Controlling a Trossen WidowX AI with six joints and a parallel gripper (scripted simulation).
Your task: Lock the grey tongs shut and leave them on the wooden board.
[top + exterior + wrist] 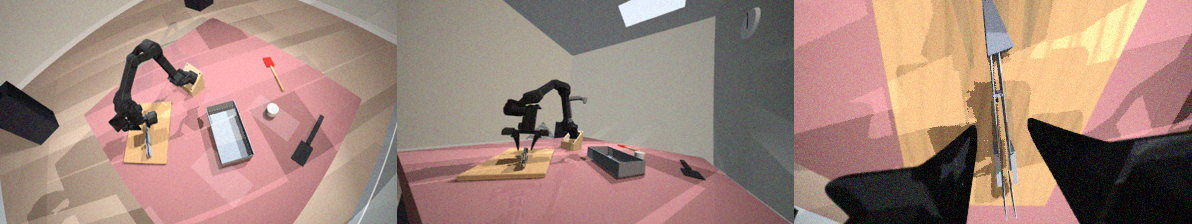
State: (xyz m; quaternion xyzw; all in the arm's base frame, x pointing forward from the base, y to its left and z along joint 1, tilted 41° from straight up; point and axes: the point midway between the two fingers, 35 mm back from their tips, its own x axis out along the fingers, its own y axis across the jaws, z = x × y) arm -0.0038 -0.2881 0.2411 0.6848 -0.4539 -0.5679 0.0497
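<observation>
The grey tongs [148, 141] [523, 160] [998, 44] are over the wooden board [161, 150] [496, 171] [911, 95], their two arms close together and nearly parallel. They look low on the board, seemingly on edge; I cannot tell if they touch it along their whole length, and the lock does not show. My gripper [525, 149] [1002, 126] is partly open, pointing down above the board. In the wrist view one finger is on each side of the tongs, with a gap on both sides. In the top view the gripper hides the tongs' rear end.
The empty roasting tin [252, 156] [632, 169] stands right of the board. A wooden block [198, 91] [571, 145] is behind, near the arm's base. Farther right are a white cup [272, 110] [640, 156], a red-headed spatula [269, 61] and a black spatula [301, 154] [693, 174].
</observation>
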